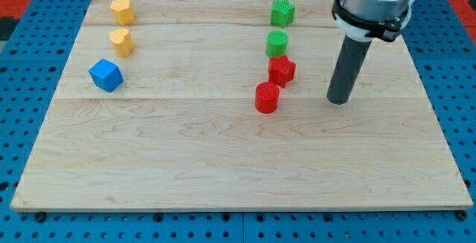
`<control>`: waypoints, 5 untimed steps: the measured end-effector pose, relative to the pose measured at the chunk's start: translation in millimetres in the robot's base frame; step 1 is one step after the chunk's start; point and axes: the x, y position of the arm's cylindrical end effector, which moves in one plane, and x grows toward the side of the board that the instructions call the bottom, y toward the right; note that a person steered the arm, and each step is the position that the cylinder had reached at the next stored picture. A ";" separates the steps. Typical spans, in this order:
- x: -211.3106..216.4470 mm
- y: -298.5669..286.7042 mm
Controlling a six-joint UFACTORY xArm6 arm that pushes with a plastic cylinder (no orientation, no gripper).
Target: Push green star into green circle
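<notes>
The green star [282, 12] sits near the view's top, right of centre. The green circle [277, 44] stands just below it, apart by a small gap. My tip [338, 100] rests on the board at the view's right, to the right of and below both green blocks, touching no block. A red star [281, 70] lies directly below the green circle, close to it.
A red cylinder [267, 97] stands below-left of the red star, left of my tip. At the view's left are a yellow hexagon [122, 10], a yellow heart-like block [122, 41] and a blue cube [105, 75]. The wooden board [223, 169] ends in a blue pegboard surround.
</notes>
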 end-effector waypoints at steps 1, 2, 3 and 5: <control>-65.2 59.6; -117.2 83.4; -146.4 86.9; -221.6 57.4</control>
